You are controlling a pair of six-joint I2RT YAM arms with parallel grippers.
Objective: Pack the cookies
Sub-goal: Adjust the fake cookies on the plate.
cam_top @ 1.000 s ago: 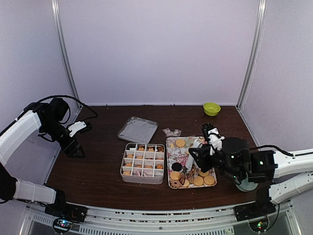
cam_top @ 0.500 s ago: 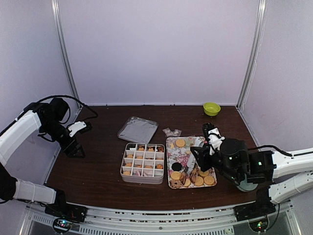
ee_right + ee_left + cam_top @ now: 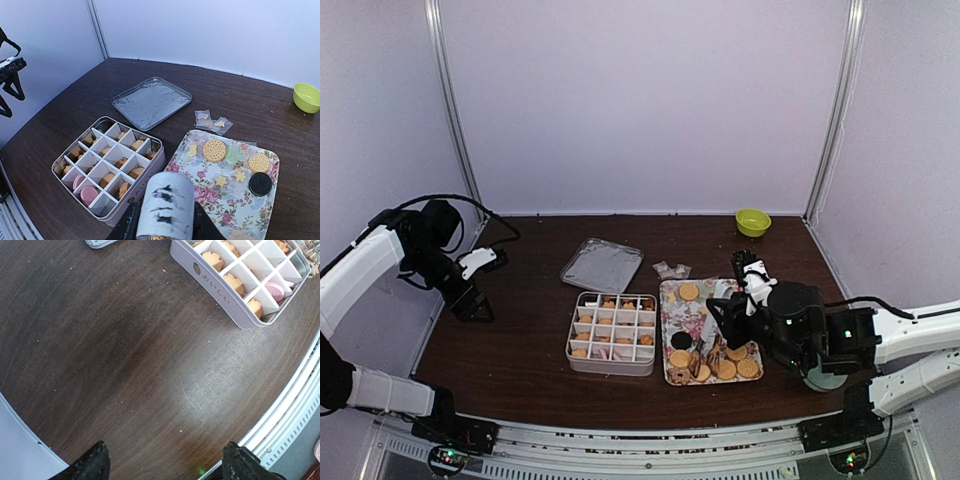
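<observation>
Landmark: we place everything by the divided tin (image 3: 150, 175), which stands open near the middle of the table (image 3: 115, 370).
Cookies: we see the cookies (image 3: 214, 150) in two places. Golden and a couple of pink ones sit in the tin's compartments. Golden ones and a dark one lie on the floral tray (image 3: 200, 192) just right of the tin.
Right gripper: the right gripper (image 3: 165, 225) hangs over the tray's near half, just right of the tin. Its fingers press on both sides of a white cylinder (image 3: 165, 202) with black marks.
Cookies to right gripper: the tray's cookies lie beneath and just beyond it, and none is between its fingers.
Left gripper: the left gripper (image 3: 170, 465) is spread wide with nothing in it, over bare wood well left of the tin.
Lid: the metal lid (image 3: 151, 101) lies flat just behind the tin.
Green bowl: the green bowl (image 3: 306, 97) stands far behind and right of the tin.
</observation>
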